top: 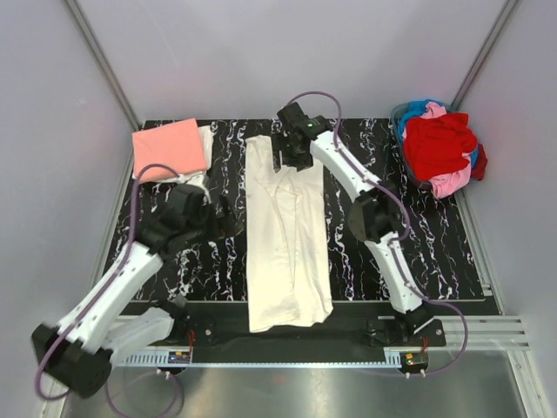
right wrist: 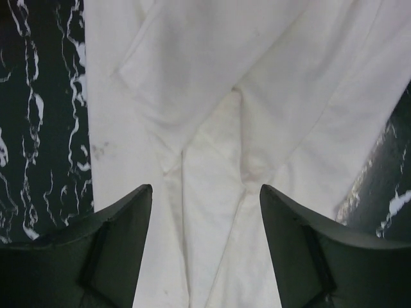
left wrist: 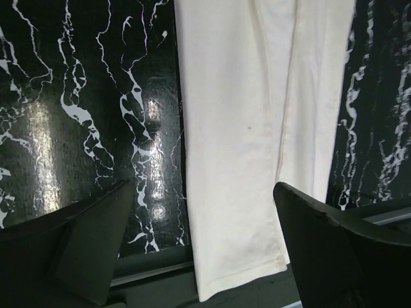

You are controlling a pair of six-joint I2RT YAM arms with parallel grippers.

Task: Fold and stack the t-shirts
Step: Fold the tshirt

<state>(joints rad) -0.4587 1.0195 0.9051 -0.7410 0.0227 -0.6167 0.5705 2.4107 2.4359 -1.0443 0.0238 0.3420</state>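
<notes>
The large cream t-shirt (top: 283, 235) lies folded lengthwise into a long strip down the middle of the black marble table (top: 400, 187), its lower hem hanging over the near edge. My right gripper (top: 291, 157) is open above its far end, with the folded-in sleeves below it in the right wrist view (right wrist: 205, 128). My left gripper (top: 228, 222) is open and empty just left of the strip; its camera sees the shirt's lower hem (left wrist: 250, 179). A folded salmon-pink shirt (top: 168, 148) lies on a white shirt (top: 205, 139) at the far left.
A heap of unfolded red (top: 439, 144), pink (top: 448, 183) and blue (top: 416, 111) shirts sits in a container at the far right corner. Grey walls enclose the table on three sides.
</notes>
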